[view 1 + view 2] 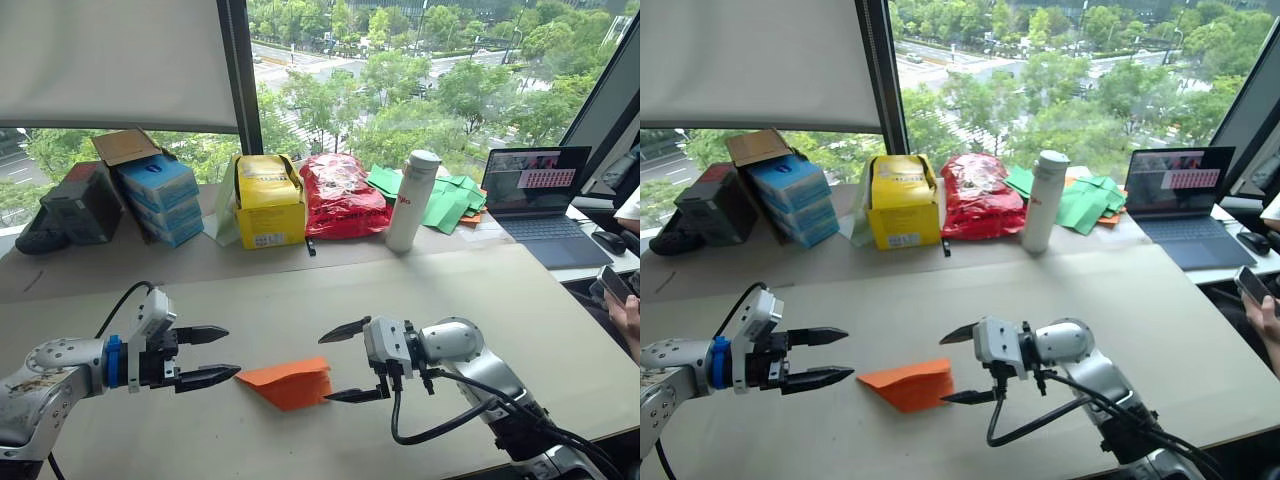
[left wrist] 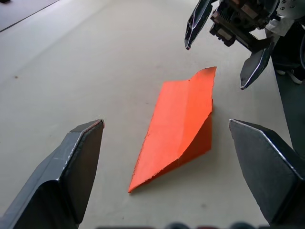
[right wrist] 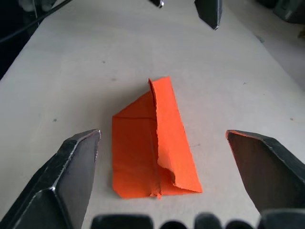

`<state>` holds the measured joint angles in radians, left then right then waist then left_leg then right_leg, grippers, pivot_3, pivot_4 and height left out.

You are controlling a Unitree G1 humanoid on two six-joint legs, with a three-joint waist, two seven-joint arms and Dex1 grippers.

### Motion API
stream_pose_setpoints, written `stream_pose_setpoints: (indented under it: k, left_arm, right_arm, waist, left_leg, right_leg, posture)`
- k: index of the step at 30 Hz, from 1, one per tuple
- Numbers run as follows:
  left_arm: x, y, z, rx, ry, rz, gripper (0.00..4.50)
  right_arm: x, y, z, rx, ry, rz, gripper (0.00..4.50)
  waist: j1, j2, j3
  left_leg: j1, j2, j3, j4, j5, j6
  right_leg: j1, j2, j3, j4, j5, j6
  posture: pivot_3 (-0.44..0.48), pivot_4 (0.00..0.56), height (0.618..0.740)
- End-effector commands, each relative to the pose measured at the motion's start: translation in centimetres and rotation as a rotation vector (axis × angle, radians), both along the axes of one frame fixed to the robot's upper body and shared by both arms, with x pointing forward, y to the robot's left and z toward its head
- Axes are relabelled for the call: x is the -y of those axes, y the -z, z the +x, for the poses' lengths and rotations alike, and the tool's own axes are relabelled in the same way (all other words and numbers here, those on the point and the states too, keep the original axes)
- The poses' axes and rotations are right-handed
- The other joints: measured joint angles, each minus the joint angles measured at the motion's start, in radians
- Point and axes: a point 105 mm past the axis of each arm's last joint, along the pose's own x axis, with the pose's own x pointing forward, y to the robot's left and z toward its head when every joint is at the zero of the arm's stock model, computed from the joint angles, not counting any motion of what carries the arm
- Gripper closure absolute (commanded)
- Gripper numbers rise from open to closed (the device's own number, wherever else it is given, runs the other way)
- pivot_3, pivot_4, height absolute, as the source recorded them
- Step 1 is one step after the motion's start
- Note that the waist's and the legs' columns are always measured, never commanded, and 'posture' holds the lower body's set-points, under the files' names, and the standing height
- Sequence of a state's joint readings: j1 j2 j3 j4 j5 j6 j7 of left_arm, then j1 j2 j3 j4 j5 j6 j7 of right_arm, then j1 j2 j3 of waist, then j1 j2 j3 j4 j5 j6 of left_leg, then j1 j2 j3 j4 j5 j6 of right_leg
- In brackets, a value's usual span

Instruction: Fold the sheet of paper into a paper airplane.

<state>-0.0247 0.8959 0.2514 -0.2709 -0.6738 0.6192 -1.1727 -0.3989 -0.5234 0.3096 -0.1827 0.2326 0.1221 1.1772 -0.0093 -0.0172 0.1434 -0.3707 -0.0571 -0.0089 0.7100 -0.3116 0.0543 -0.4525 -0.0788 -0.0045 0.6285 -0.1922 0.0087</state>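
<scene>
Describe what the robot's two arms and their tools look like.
Both arms are silver-grey metal ending in black two-fingered tools with pointed tips. The left tool sits behind a blue wrist ring and white housing, fed by a black cable. The right tool has a rounded silver wrist joint and looping black cables.

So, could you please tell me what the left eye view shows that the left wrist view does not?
The left eye view shows the clutter by the window: the yellow box, red plastic bag, white bottle, green papers and laptop. The left wrist view shows the paper airplane close up, with its centre crease and raised flap. Both show the airplane on the table between the open left gripper and open right gripper.
</scene>
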Motion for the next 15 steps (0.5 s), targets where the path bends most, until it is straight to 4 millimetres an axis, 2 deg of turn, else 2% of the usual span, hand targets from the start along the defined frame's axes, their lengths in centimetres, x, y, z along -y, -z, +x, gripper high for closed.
stream_pose_setpoints:
  k: [1,9,10,15]
  left_arm:
    - [1.0,-0.6,0.3,0.040,0.036,-0.025,1.55]
    - [2.9,1.8,1.5,0.061,0.084,0.022,4.25]
    - [3.1,2.4,1.8,0.074,0.092,0.050,4.46]
    - [4.0,4.2,2.2,0.085,0.135,0.103,4.46]
  right_arm:
    - [0.2,-1.9,-0.1,-0.021,0.076,0.088,0.00]
    - [0.2,-1.3,-0.3,-0.029,0.129,0.074,0.00]
    - [0.2,-1.3,-0.5,-0.033,0.124,0.072,0.00]
    - [0.0,-1.2,-1.0,-0.040,0.119,0.058,0.00]
  waist:
    - [0.000,0.000,0.000]
    - [0.007,0.000,0.000]
    - [0.008,0.000,0.000]
    - [0.011,0.000,0.000]
  left_leg:
    - [0.000,0.000,0.000,0.000,0.000,0.000]
    - [0.000,-0.001,0.001,0.000,0.000,0.000]
    - [0.000,0.000,0.001,0.000,0.000,0.000]
    - [0.000,0.000,0.001,0.000,0.000,0.000]
  right_leg:
    - [0.000,0.000,0.000,0.000,0.000,0.000]
    - [0.000,0.000,0.000,0.000,0.000,0.000]
    - [0.000,0.000,0.000,0.000,0.000,0.000]
    - [0.000,0.000,0.001,0.000,0.000,0.000]
  posture:
    - [0.000,0.150,0.740]
    - [0.000,0.150,0.740]
    - [0.000,0.150,0.740]
    - [0.000,0.150,0.740]
